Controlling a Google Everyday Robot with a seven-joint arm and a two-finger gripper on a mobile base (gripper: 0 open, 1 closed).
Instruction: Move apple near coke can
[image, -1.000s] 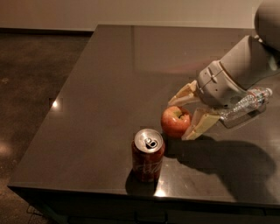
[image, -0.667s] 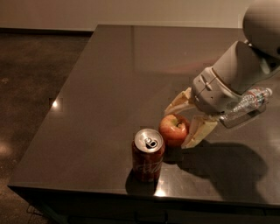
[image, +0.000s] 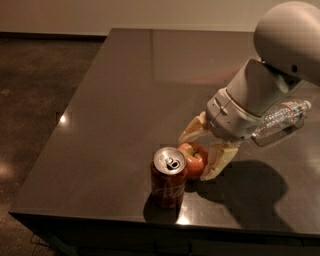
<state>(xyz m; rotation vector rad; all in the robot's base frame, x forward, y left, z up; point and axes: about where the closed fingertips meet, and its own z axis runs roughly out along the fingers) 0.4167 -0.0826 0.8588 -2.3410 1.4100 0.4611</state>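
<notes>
The red-pink apple (image: 193, 159) rests on the dark table (image: 120, 100) near its front edge, touching or almost touching the right side of the red coke can (image: 168, 181). The can stands upright, and its silver top and pull tab show. My gripper (image: 202, 152) comes in from the right. Its two tan fingers (image: 218, 161) straddle the apple, one behind it and one on its right, and they are opening around it.
A clear plastic water bottle (image: 281, 117) lies on the table at the right, partly hidden behind my arm (image: 260, 90). The table's front edge (image: 150, 220) runs just below the can, and its left edge drops to the floor.
My gripper has carried the apple down and to the left, from a gap away from the can to right beside it.
</notes>
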